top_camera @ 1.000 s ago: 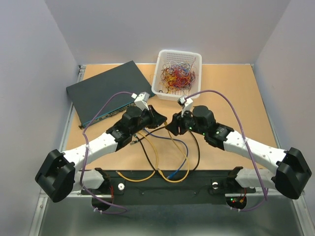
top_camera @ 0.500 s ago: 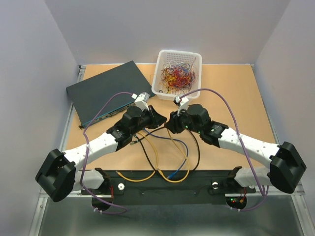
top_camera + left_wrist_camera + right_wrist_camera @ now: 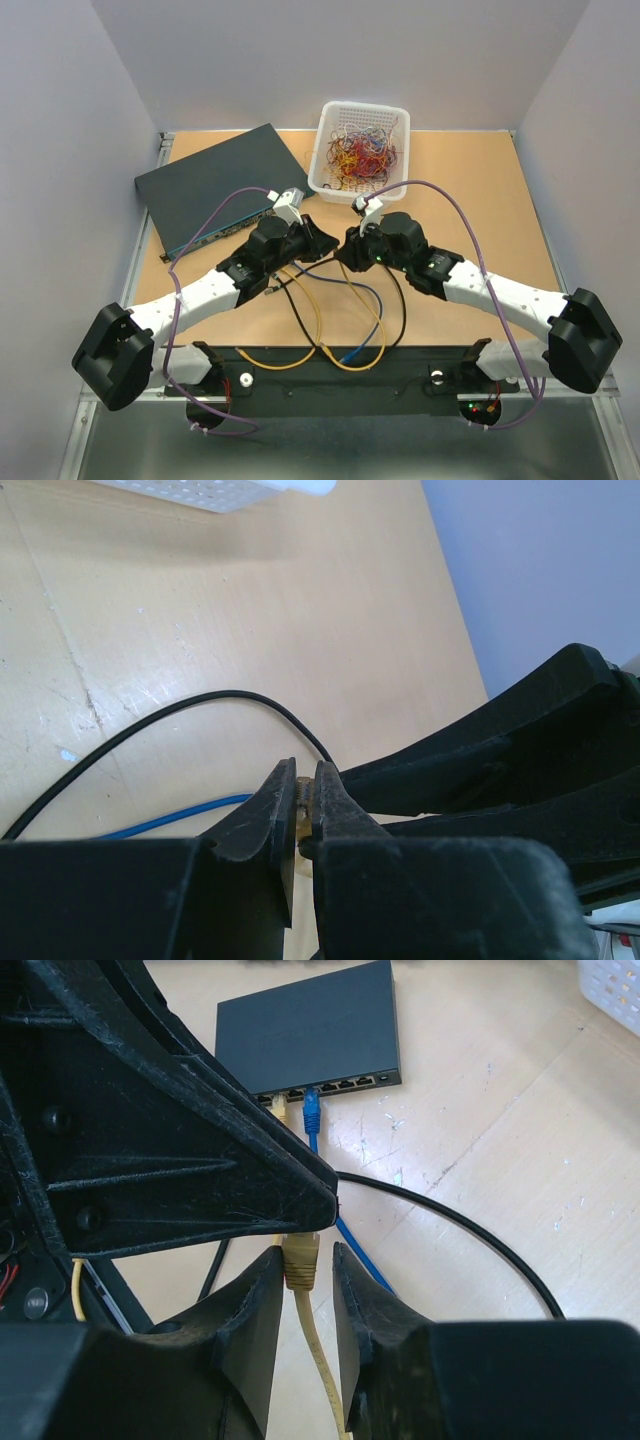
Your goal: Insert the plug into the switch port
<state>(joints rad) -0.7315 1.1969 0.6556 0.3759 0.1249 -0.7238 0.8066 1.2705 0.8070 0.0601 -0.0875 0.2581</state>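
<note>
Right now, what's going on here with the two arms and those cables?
The left gripper is shut on the tip of the yellow plug. The right gripper has its fingers either side of the same plug; whether they press on it is unclear. It looks like a handover. The small black switch lies beyond, a blue plug and a second yellow plug already in its ports.

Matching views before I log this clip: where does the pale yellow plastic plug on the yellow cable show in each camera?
Top external: not visible, hidden where the two arms meet.
Left wrist: the pale yellow plastic plug is a sliver pinched in the left hand, bottom centre.
Right wrist: lower centre, between the fingers of the right hand.
Shared landmark: the thin curving black cable.
</note>
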